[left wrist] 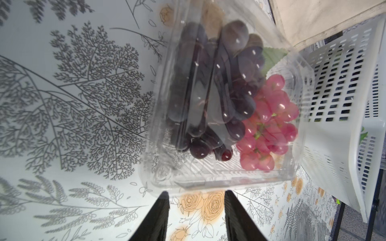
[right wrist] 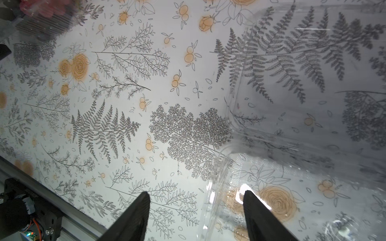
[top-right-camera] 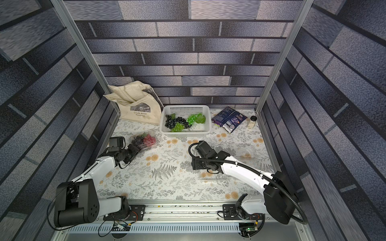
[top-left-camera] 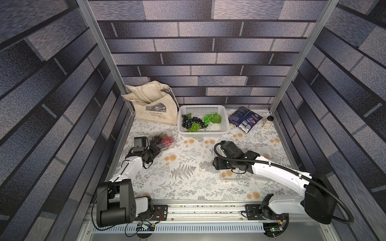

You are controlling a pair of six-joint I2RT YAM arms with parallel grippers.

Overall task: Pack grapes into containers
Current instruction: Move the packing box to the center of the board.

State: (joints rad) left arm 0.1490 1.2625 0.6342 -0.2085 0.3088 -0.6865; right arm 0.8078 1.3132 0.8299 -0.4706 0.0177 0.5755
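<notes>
The right arm hides part of 1 clear container at 4 o'clock. At 1 o'clock, the snack bag has unreadably small print.

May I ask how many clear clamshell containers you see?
3 containers: one holding grapes by the left pincer; two empty, one beyond the right arm, one beneath it. More may be hidden.

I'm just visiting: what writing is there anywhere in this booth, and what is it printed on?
"Claude Monet" above "Nympheas": on the cream cloth tote bag, beneath a grey picture, legible in both top views.
Dark blue crinkled snack packet: it carries print, but too small and blurred to read.
Small clear jar with black lid: no label that can be read.
Nothing else shows text I can make out.
</notes>
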